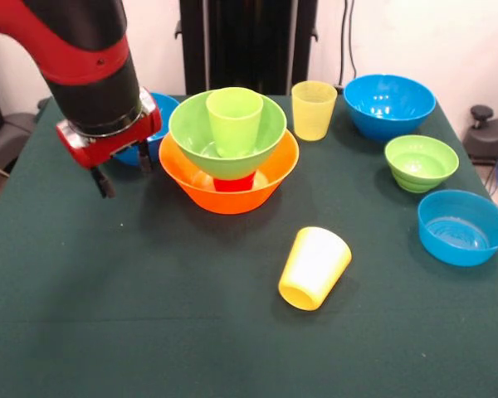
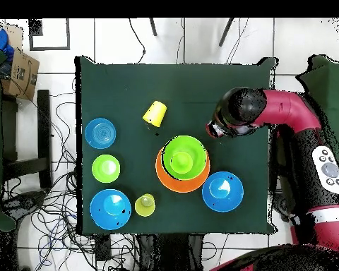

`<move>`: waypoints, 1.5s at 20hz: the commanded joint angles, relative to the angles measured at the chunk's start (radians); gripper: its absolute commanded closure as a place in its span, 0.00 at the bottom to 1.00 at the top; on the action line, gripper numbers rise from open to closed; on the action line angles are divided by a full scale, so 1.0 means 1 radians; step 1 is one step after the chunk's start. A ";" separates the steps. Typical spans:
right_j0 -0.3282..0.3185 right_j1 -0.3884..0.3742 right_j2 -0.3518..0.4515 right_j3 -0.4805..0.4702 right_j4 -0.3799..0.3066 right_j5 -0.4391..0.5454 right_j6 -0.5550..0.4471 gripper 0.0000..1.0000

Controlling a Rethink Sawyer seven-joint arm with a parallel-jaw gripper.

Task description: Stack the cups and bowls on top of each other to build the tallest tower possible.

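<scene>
The tower stands mid-table: a wide orange bowl [image 1: 232,199] holds a red cup [image 1: 234,183], which carries a large lime green bowl [image 1: 191,133] with a lime green cup [image 1: 235,116] upright inside it. From above the tower [image 2: 183,162] shows as green within orange. My gripper [image 1: 124,171] [image 2: 216,131] hangs just beside the tower, open and holding nothing. Partly hidden behind it is a blue bowl [image 1: 164,104] [image 2: 222,191]. A bright yellow cup [image 1: 314,267] [image 2: 155,113] lies on its side in front of the tower.
A pale yellow cup [image 1: 314,109] [image 2: 145,205] stands upright behind the tower. A medium blue bowl [image 1: 389,105] [image 2: 110,208], a small green bowl [image 1: 421,162] [image 2: 106,168] and a shallow blue bowl [image 1: 463,226] [image 2: 100,133] line one side of the dark green table [image 1: 108,315].
</scene>
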 commanded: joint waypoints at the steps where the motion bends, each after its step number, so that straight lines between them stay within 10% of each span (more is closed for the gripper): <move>1: 0.025 0.081 0.045 -0.088 -0.046 0.152 -0.434 0.00; 15: 0.046 0.107 0.082 -0.242 -0.061 0.378 -0.623 0.00; 30: 0.063 0.101 0.069 -0.257 -0.080 0.375 -0.673 0.00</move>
